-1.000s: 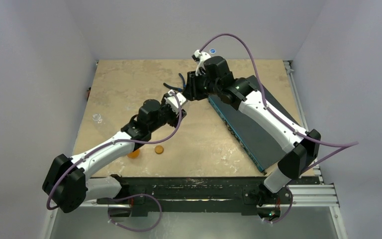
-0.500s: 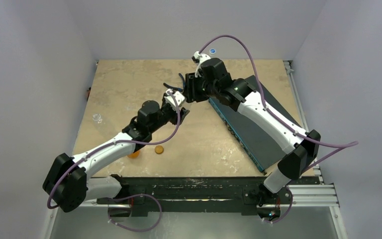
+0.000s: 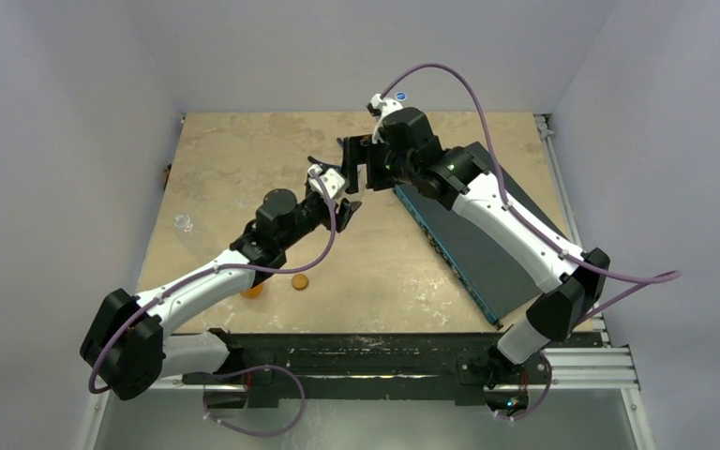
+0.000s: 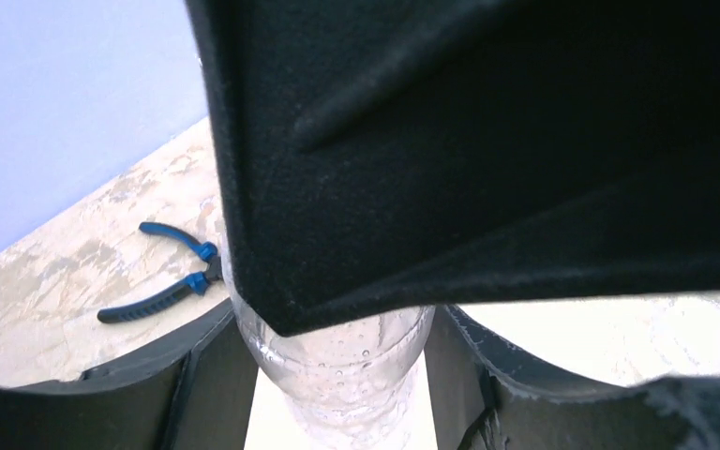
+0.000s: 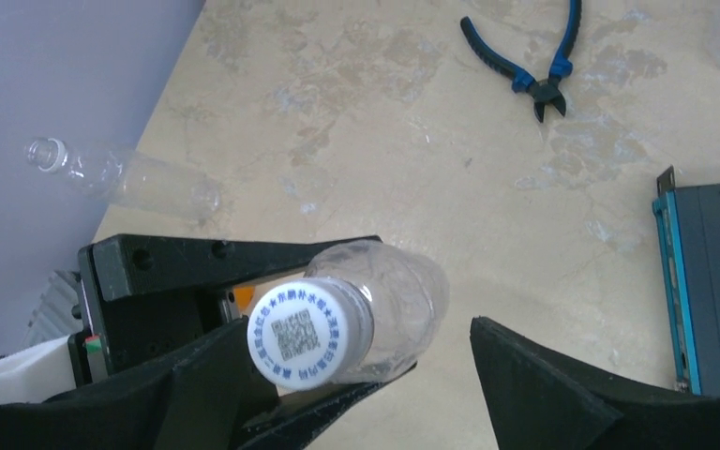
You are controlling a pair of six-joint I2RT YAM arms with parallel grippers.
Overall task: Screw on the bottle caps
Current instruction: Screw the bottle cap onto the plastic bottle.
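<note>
A clear bottle (image 4: 356, 370) stands tilted between the fingers of my left gripper (image 4: 342, 398), which is shut on its body. A white cap with blue print (image 5: 309, 334) sits on the neck of this bottle (image 5: 398, 295). My right gripper (image 5: 375, 394) is open around the cap, with one finger (image 5: 211, 384) close beside it and the other well apart. From above, the left gripper (image 3: 337, 194) and the right gripper (image 3: 360, 165) meet at mid table. An orange cap (image 3: 299, 281) lies beside the small orange bottle (image 3: 253, 290). A second clear bottle (image 5: 122, 174) stands uncapped.
Blue-handled pliers (image 5: 534, 56) lie on the table behind the grippers. A dark box with a blue edge (image 3: 487, 234) sits under the right arm. A blue cap (image 3: 400, 95) rests at the back edge. The second clear bottle (image 3: 184, 223) stands near the left wall.
The right gripper's jaws have spread apart from around the white cap. The left gripper still holds the bottle and has shifted slightly toward the back.
</note>
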